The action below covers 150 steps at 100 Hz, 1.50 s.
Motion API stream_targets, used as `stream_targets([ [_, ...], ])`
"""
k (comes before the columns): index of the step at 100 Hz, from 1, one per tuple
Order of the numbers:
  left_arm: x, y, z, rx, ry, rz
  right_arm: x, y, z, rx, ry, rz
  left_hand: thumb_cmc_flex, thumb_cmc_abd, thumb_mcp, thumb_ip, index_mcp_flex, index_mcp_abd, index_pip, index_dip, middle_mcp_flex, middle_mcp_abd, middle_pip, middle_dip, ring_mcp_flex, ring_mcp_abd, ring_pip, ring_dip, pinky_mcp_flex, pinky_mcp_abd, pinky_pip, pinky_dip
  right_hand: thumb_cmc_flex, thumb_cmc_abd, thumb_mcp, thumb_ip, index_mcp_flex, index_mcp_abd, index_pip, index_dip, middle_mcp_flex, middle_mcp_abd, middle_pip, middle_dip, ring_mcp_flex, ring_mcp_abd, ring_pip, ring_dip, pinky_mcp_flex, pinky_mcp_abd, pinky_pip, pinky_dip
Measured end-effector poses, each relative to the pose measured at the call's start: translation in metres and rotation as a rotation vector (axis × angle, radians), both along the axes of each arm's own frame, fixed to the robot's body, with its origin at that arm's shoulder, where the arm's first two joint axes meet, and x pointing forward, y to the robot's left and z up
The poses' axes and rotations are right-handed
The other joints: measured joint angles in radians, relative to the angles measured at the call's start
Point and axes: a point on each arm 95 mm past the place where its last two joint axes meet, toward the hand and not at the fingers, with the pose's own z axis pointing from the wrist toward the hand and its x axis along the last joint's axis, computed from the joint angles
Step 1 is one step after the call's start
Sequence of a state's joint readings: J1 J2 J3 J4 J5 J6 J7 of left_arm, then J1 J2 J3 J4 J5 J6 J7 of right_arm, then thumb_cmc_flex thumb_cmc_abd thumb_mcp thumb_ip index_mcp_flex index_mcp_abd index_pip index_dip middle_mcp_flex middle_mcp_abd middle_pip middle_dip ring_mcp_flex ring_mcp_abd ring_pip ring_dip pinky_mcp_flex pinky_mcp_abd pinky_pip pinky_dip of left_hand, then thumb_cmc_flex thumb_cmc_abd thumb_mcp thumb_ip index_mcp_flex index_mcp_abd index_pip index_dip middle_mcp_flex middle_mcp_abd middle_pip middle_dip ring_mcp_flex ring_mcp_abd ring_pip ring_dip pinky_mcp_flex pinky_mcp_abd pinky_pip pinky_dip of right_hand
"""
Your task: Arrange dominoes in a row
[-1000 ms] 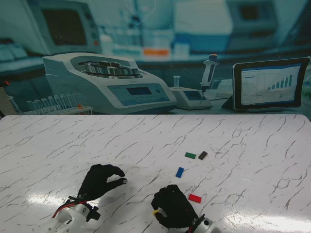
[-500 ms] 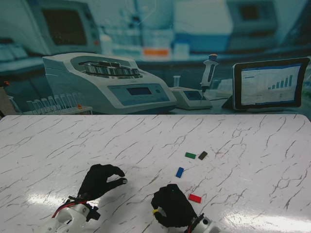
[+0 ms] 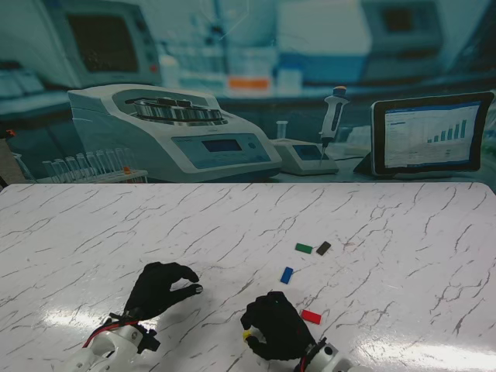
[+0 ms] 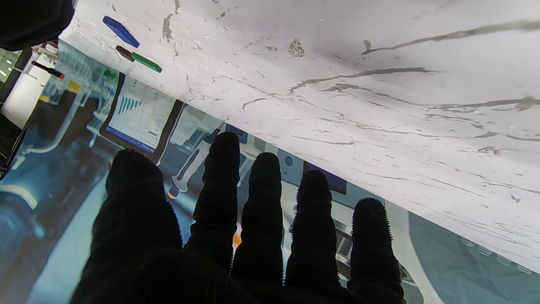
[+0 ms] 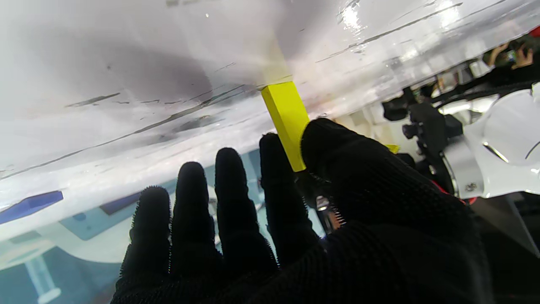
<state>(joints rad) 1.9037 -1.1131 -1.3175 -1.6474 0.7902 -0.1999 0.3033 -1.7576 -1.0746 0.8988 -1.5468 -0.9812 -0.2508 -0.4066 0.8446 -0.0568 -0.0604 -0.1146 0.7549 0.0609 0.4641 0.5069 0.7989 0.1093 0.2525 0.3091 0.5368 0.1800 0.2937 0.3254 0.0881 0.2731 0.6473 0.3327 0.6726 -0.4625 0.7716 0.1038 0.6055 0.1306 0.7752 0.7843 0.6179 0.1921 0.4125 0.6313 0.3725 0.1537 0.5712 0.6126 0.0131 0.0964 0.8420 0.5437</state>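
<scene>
My right hand (image 3: 277, 327) is shut on a yellow domino (image 3: 247, 336), pinched between thumb and index finger. In the right wrist view the yellow domino (image 5: 285, 114) stands on end with its far end touching the table, and the right hand (image 5: 295, 228) fills the lower part of the picture. A red domino (image 3: 311, 316) lies flat just right of that hand. Farther from me lie a blue domino (image 3: 287, 274), a green domino (image 3: 304, 248) and a dark domino (image 3: 323, 248). My left hand (image 3: 159, 288) hovers to the left with its fingers (image 4: 261, 219) apart, holding nothing.
The marble table (image 3: 403, 232) ends at a backdrop picturing lab machines and a tablet (image 3: 430, 136). The left wrist view shows the blue domino (image 4: 120, 25), green domino (image 4: 146, 62) and dark domino (image 4: 125, 53) lying flat and close together.
My right wrist has hardly moved, the hand still pinching the yellow domino at about the same spot. The left hand and the loose dominoes have not moved.
</scene>
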Motion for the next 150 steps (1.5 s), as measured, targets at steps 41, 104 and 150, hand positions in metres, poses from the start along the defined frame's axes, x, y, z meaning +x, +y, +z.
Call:
stream_targets([
  [41, 0.000, 0.000, 0.000, 0.000, 0.000, 0.001, -0.001, -0.002, 0.004, -0.001, 0.000, 0.012, 0.000, 0.000, 0.000, 0.000, 0.000, 0.000, 0.000, 0.000, 0.000, 0.000, 0.000, 0.000, 0.000, 0.000, 0.000, 0.000, 0.000, 0.000, 0.000, 0.000, -0.046, 0.070, -0.056, 0.000, 0.007, 0.000, -0.187, 0.022, 0.000, 0.011, -0.054, -0.022, -0.001, 0.003, -0.022, -0.001, 0.000, 0.000, -0.037, 0.018],
  [104, -0.001, 0.003, 0.001, -0.006, -0.017, 0.019, 0.003, -0.037, 0.037, -0.080, -0.051, -0.017, 0.000, 0.000, 0.000, 0.000, 0.000, 0.000, 0.000, 0.000, 0.000, 0.000, 0.000, 0.000, 0.000, 0.000, 0.000, 0.000, 0.000, 0.008, 0.000, 0.000, -0.098, 0.143, -0.180, 0.020, -0.011, 0.037, -0.463, 0.000, 0.000, 0.031, -0.180, -0.123, -0.014, 0.010, -0.101, -0.051, 0.024, 0.000, -0.137, 0.035],
  [150, -0.001, 0.002, 0.000, -0.002, -0.015, 0.015, 0.013, -0.092, 0.046, -0.229, -0.045, -0.165, 0.000, 0.000, 0.000, 0.000, 0.000, 0.000, -0.001, 0.000, 0.000, 0.000, 0.000, 0.000, 0.000, 0.000, 0.000, 0.000, 0.000, 0.009, 0.000, 0.000, -0.098, 0.131, -0.198, 0.000, -0.011, 0.059, -0.486, -0.051, 0.001, 0.023, -0.181, -0.142, -0.011, 0.010, -0.115, -0.075, 0.087, 0.000, -0.159, 0.065],
])
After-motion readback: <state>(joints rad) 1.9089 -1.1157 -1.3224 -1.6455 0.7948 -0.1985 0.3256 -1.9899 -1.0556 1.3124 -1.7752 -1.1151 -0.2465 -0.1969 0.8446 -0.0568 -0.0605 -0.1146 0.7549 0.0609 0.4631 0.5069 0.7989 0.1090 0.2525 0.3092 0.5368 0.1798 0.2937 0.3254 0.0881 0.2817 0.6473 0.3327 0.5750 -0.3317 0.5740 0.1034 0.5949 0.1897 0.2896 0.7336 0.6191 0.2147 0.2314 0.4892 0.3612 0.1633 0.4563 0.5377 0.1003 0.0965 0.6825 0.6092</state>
